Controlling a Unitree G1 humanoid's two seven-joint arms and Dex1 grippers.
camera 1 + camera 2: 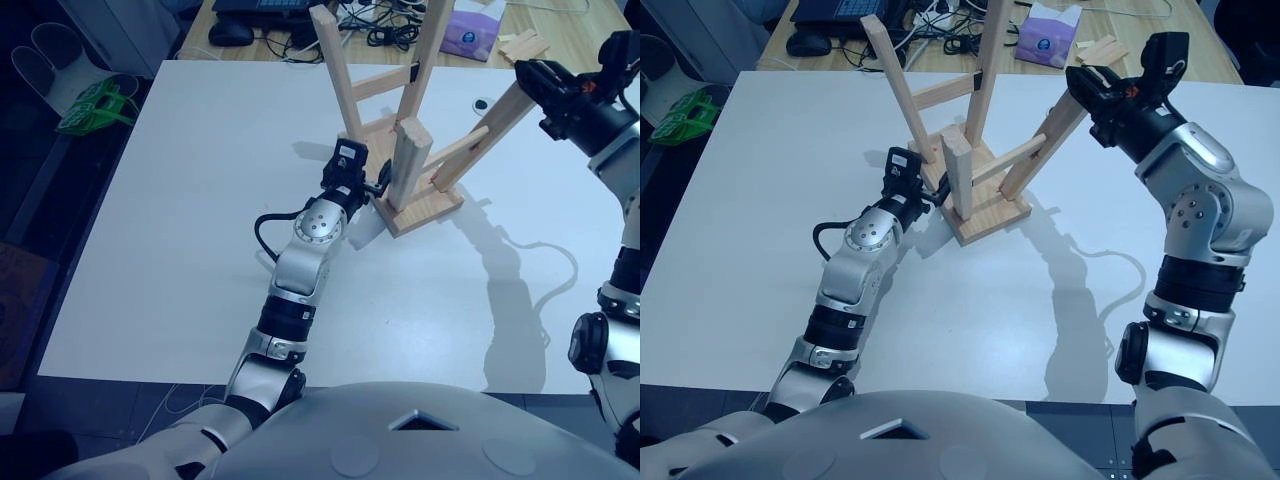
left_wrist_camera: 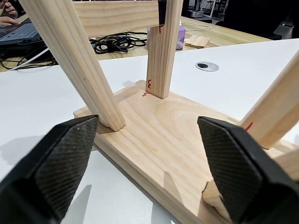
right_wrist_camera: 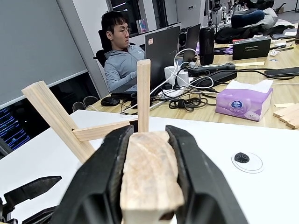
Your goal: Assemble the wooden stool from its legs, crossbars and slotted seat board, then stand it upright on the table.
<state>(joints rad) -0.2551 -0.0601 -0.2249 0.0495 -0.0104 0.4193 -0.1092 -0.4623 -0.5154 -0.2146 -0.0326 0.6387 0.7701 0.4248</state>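
Stool upended: the slotted seat board (image 1: pixel 992 218) lies flat on the white table (image 1: pixel 1090 300), with its legs pointing up and a crossbar (image 1: pixel 940 93) joining the far pair. At the board's left edge, the left gripper (image 1: pixel 928 192) has its jaws spread wide and holds nothing. Above and to the right of the board, the right gripper (image 1: pixel 1087 92) is clenched on the free end of the outward-leaning leg (image 1: pixel 1040 140).

Your left arm stretched forward and low, left hand (image 1: pixel 372 186) open wide, your right arm bent and raised, right hand (image 1: pixel 1092 92) clamped on a leg (image 1: pixel 1040 140) end.
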